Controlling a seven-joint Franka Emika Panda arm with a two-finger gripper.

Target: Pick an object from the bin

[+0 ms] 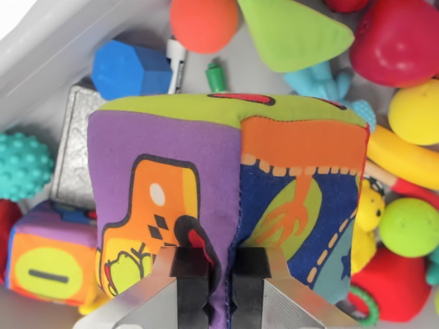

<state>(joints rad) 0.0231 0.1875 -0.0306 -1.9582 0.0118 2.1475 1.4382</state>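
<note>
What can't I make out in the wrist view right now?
- Bin floor under the cloth cube: the cube hides it.
- Tool: fingertips buried in the cube's seam.
- Small cube: the big cube overlaps its right side.
- Red ball: cut by the top edge.

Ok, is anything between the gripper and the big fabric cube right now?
Nothing visible. The gripper is already pinched onto the seam edge of the fabric cube, with cloth squeezed between the fingers. The other toys, like the smaller cube and blue block, sit off to the sides.
</note>
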